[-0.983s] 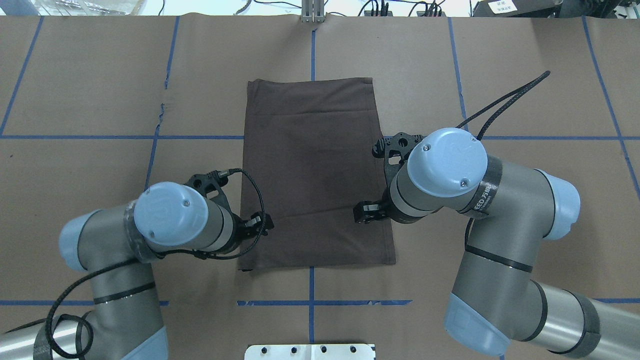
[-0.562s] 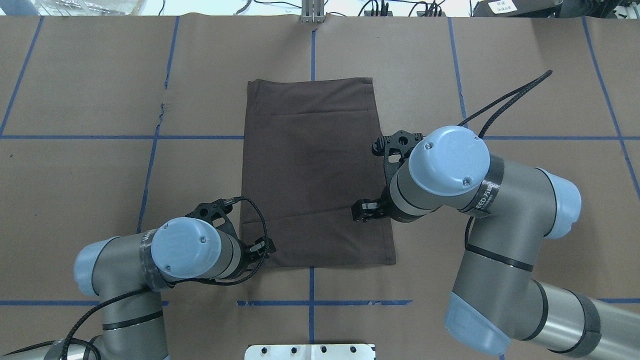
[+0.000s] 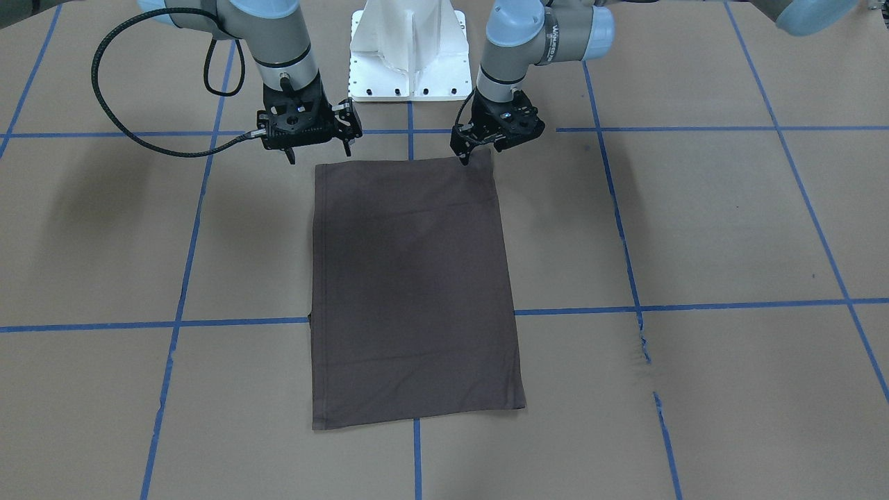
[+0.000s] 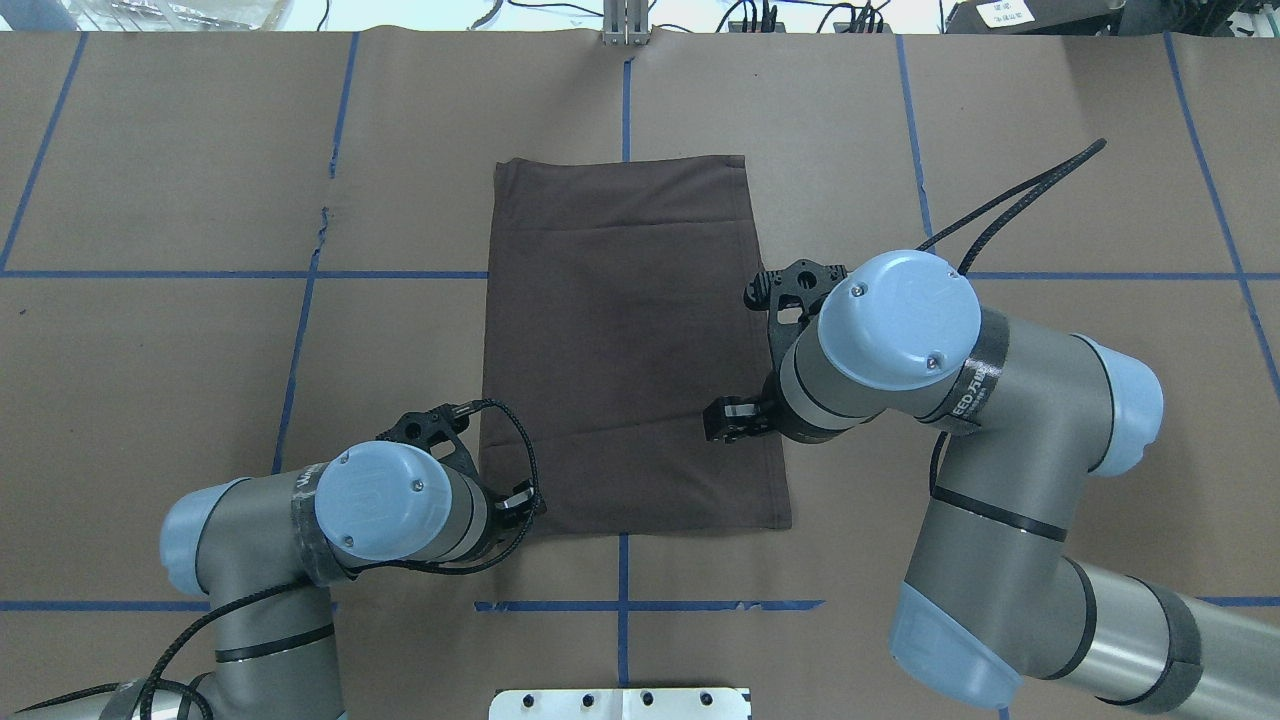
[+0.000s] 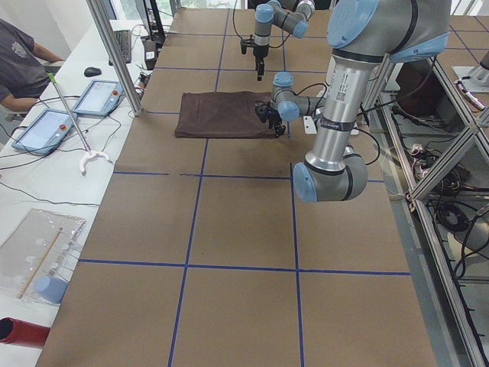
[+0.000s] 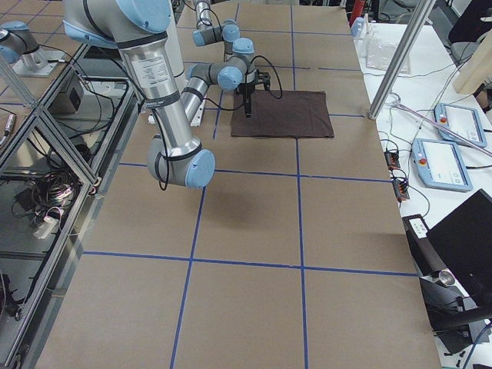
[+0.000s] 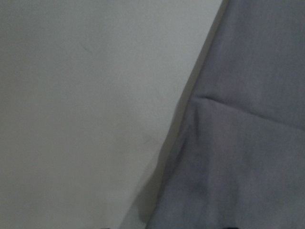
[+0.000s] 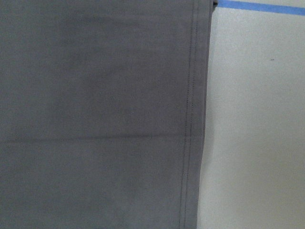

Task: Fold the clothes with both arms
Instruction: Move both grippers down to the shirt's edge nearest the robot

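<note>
My left gripper (image 3: 478,153) has pulled back to the near left corner of the folded brown T-shirt (image 4: 625,340), which lies flat on the table (image 4: 180,400). I cannot tell its grip. My right gripper (image 3: 319,153) hovers open at the opposite corner, likely for corner grasps.

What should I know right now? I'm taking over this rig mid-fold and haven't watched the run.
Left gripper: low at the T-shirt's near corner on its side, one fingertip at the cloth; open or shut is unclear.
Right gripper: open, hovering by the other near corner, holding nothing.
T-shirt: flat on the table, a long rectangle, no sleeves showing.
Done: sides folded in.
Left: probably grasp both near corners and fold toward the far edge.
</note>
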Controlling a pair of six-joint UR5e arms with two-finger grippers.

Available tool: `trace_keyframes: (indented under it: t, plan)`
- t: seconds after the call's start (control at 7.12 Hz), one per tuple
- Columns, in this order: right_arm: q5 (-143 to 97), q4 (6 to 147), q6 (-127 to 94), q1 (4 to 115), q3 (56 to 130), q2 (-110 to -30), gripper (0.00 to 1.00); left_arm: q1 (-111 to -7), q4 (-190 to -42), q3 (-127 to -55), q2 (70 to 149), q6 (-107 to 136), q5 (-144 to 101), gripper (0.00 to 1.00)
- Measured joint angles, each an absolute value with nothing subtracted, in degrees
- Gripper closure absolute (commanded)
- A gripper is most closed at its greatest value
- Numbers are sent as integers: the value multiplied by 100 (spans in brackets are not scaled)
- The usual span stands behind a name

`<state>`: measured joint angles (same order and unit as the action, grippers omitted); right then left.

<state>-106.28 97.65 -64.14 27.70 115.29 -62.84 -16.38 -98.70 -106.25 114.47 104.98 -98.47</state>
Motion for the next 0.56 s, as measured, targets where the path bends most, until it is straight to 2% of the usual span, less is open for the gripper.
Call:
trace_keyframes:
  t: [0.14,0.28,0.56]
  plan:
    - [-10632,9765,-6410,2777,11530,-6284,0,-1651,-9870,-10614,11450,10494,-9816,55]
    - [-10636,9765,-6409,2781,11531,-6284,0,-1659,-9872,-10603,11452,10478,-9772,64]
    - [-10642,9765,-6413,2785,11531,-6284,0,-1668,-9878,-10608,11461,10464,-9743,100]
